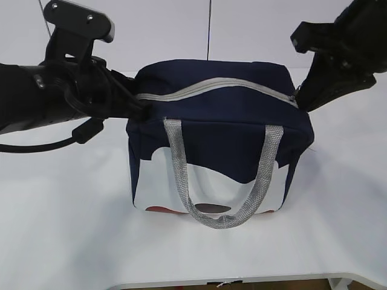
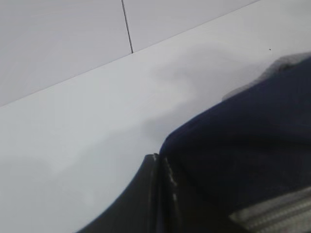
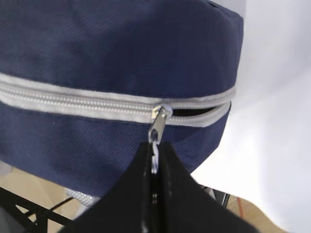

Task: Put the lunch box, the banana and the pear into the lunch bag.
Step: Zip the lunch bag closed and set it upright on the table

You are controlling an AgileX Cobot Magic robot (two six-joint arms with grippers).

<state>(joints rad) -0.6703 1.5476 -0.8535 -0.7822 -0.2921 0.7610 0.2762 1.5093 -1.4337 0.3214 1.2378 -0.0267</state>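
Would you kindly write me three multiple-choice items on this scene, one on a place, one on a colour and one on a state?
1. Where does the right claw grip the lunch bag?
A. a webbing handle
B. the zipper pull
C. the bottom panel

2. What colour are the bag's handles?
A. grey
B. red
C. navy

3. How is the zipper?
A. fully open
B. torn off
C. closed nearly to its end, a small gap left

Answers:
1 B, the right wrist view shows the zipper pull between the shut fingers.
2 A, grey webbing hangs down the front.
3 C, a short dark slit shows beyond the slider.
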